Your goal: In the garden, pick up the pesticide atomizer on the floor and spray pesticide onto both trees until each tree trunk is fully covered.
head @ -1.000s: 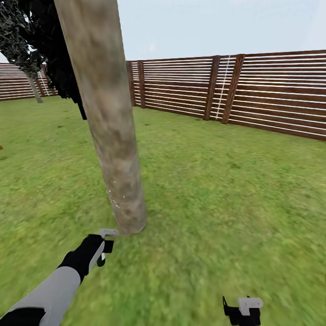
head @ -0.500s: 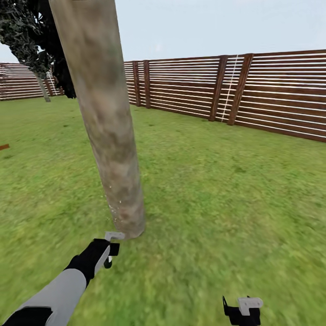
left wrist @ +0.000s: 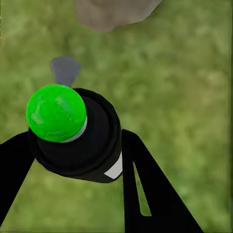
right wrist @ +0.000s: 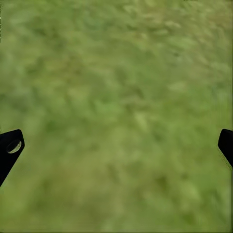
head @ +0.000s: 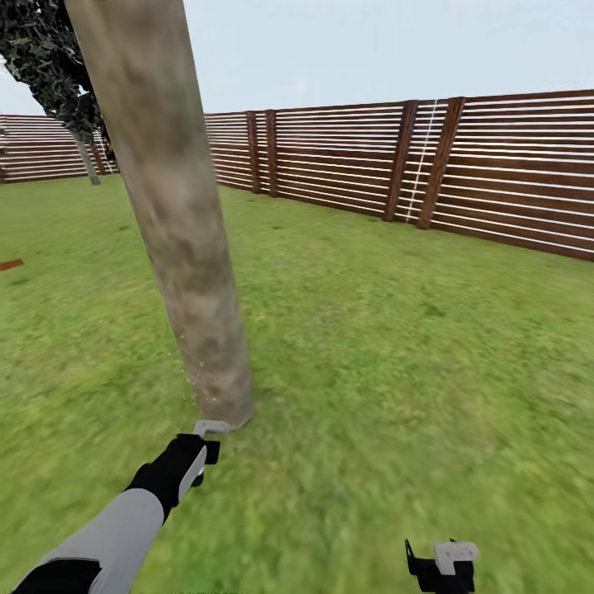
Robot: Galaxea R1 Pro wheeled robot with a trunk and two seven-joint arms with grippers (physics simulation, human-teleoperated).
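The pesticide atomizer [left wrist: 92,150] is a black bottle with a round green cap [left wrist: 56,112] and a grey nozzle [left wrist: 64,70]. My left gripper [left wrist: 75,145] is shut on its body, one black finger on each side. In the head view the left gripper [head: 203,452] hangs low over the grass, just short of the base of a tree trunk [head: 186,247]. The grey nozzle [head: 211,427] points at that base. The trunk is thick, pale and mottled, with a few pale specks low down. My right gripper [head: 441,565] is open over bare grass, its fingertips [right wrist: 9,148] far apart.
Green lawn [head: 396,355] spreads on all sides. A brown slatted fence [head: 495,173] closes the back and right. A thinner, farther trunk [head: 86,158] stands at the back left under dark foliage [head: 41,58]. A small reddish-brown piece [head: 10,265] lies at the left edge.
The whole head view has shifted, so the trunk now sits further left in the picture and the fence further right. The left gripper keeps the atomizer near the trunk's base. The right gripper looks unchanged.
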